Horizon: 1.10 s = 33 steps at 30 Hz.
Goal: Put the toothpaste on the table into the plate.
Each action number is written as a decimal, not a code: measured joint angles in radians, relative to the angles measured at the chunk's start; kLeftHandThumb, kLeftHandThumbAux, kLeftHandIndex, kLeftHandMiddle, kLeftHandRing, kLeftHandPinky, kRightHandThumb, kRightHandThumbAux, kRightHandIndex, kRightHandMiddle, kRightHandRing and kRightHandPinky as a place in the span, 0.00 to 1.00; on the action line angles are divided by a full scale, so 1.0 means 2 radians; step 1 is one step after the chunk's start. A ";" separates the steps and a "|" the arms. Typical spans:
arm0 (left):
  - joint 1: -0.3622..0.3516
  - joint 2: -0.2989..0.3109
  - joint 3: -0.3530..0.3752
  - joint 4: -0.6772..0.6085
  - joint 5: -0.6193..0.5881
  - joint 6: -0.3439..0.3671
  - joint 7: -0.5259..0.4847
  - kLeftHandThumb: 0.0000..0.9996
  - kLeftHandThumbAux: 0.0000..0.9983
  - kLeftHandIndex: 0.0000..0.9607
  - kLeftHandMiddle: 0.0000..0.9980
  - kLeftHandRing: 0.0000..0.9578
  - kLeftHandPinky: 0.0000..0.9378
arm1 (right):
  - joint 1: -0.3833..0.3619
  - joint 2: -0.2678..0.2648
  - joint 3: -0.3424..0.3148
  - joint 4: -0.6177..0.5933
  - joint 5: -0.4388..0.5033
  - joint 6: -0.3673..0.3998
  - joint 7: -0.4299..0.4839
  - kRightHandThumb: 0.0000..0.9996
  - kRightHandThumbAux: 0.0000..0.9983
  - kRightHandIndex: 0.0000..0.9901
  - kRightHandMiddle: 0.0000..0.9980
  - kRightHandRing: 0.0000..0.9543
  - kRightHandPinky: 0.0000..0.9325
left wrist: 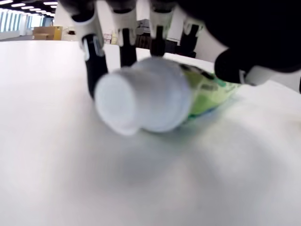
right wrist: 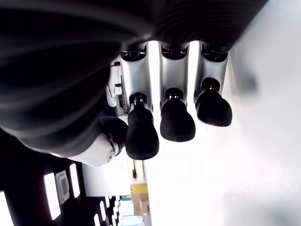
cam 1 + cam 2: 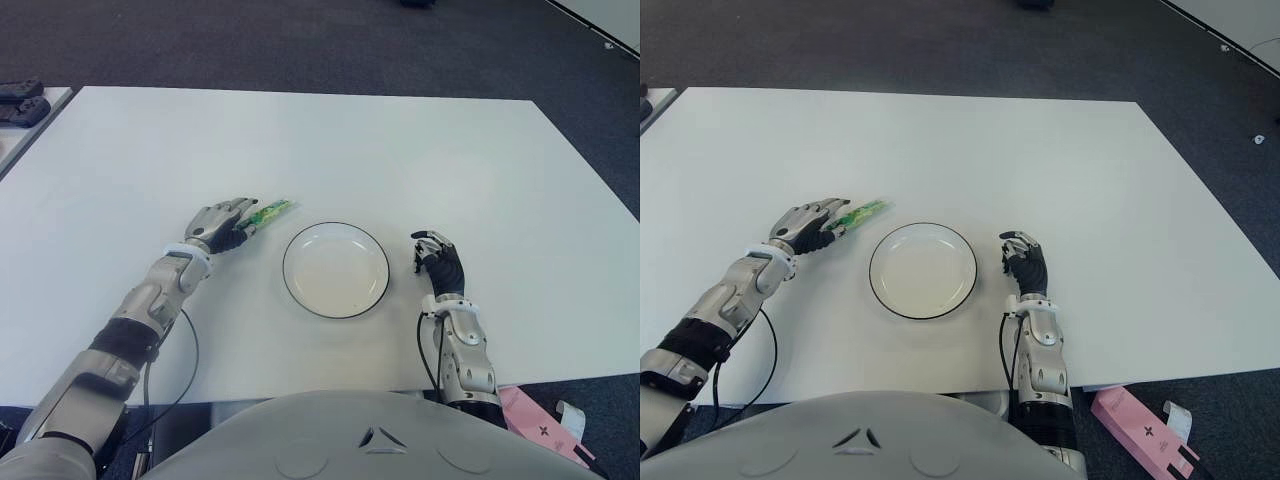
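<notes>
The toothpaste (image 3: 270,211) is a green tube with a white cap (image 1: 141,100), lying flat on the white table (image 3: 330,140) just left of the plate. My left hand (image 3: 238,224) reaches over its cap end. In the left wrist view the fingers (image 1: 126,44) arch down behind the tube and the thumb (image 1: 235,66) stands on its other side, without clamping it. The white plate (image 3: 336,275) with a dark rim is bare. My right hand (image 3: 437,258) shows beside the plate on its right, its fingers (image 2: 176,120) loosely bent and holding nothing.
Dark objects (image 3: 20,102) lie on a neighbouring table at the far left. A pink box (image 3: 1145,430) sits on the floor at the lower right. A black cable (image 3: 188,360) loops from my left forearm near the table's front edge.
</notes>
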 measured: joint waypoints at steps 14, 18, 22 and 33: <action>0.028 -0.056 0.023 -0.012 -0.028 0.052 0.065 0.77 0.29 0.07 0.21 0.32 0.43 | 0.007 -0.001 -0.003 -0.011 0.000 0.010 0.000 0.70 0.73 0.44 0.79 0.83 0.84; 0.032 -0.062 0.023 -0.009 -0.028 0.052 0.082 0.80 0.32 0.13 0.25 0.36 0.48 | 0.007 -0.003 -0.004 -0.012 0.000 0.012 0.000 0.70 0.73 0.44 0.79 0.82 0.83; 0.030 -0.063 0.023 -0.004 -0.028 0.052 0.091 0.84 0.34 0.18 0.29 0.40 0.50 | 0.007 -0.003 -0.004 -0.012 0.000 0.012 0.002 0.70 0.73 0.44 0.79 0.82 0.84; 0.027 -0.058 0.021 0.001 -0.029 0.049 0.091 0.90 0.37 0.26 0.35 0.47 0.52 | 0.007 -0.005 -0.009 -0.012 0.002 0.012 0.008 0.70 0.73 0.44 0.79 0.82 0.83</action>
